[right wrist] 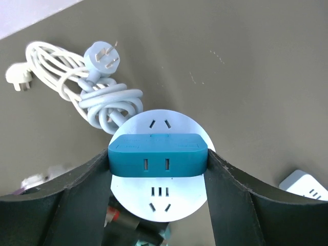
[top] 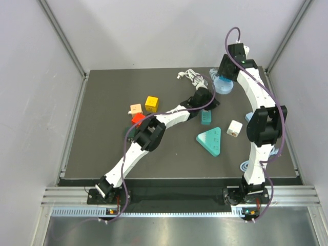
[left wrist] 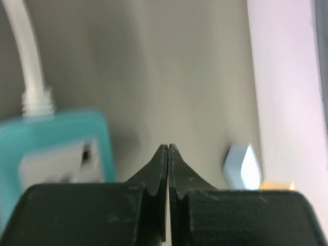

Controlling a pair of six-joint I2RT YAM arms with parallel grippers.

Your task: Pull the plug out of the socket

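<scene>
A dark blue plug (right wrist: 158,155) sits across the middle of a round pale socket (right wrist: 159,202), which also shows in the top view (top: 224,86) at the back right of the mat. My right gripper (right wrist: 158,159) is shut on the plug, one finger pressed on each end. I cannot tell whether the plug has lifted off the socket face. My left gripper (left wrist: 168,148) is shut and empty, low over the mat. In the top view it (top: 207,100) lies just left of the socket.
A coiled white cable (right wrist: 105,100) with a loose plug (right wrist: 102,55) lies behind the socket. A teal block with a white cord (left wrist: 51,148), a teal triangle (top: 210,141), a white cube (top: 234,128) and yellow (top: 151,103), orange (top: 136,108) and red (top: 138,118) cubes lie around.
</scene>
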